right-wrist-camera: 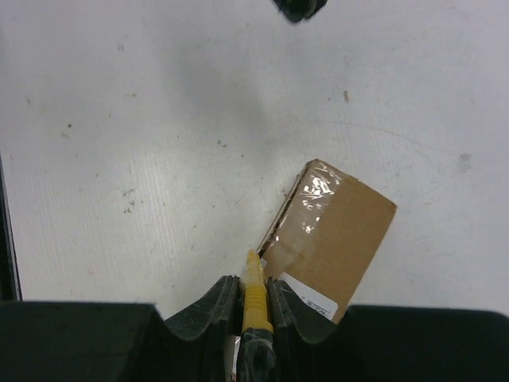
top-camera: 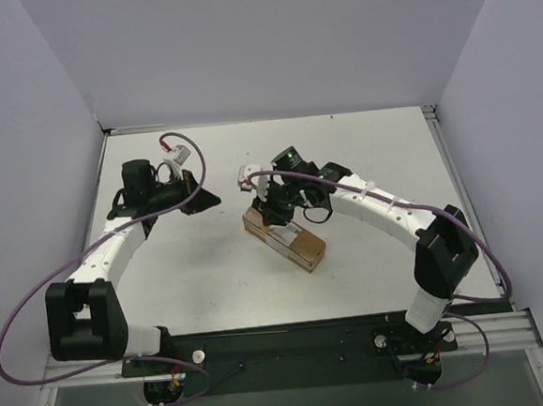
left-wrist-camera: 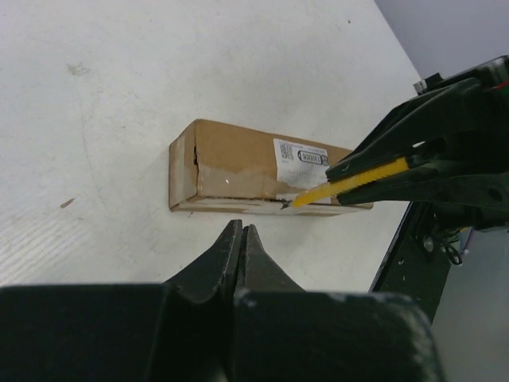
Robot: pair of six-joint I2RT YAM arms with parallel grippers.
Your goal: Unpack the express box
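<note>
The express box (top-camera: 285,239) lies closed on the white table, brown with a white label (left-wrist-camera: 301,155) and clear tape; it also shows in the right wrist view (right-wrist-camera: 334,231). My right gripper (top-camera: 274,210) is shut on a yellow-and-black utility knife (right-wrist-camera: 254,296), seen in the left wrist view (left-wrist-camera: 350,181) too. The knife's tip touches the box's taped long edge. My left gripper (top-camera: 207,200) is shut and empty, a short way to the left of the box; its fingertips (left-wrist-camera: 241,232) point at the box's side.
White table (top-camera: 361,149) with grey walls on three sides. A black rail (top-camera: 292,338) carrying the arm bases runs along the near edge. The right arm (top-camera: 385,215) arches over the table to the right of the box.
</note>
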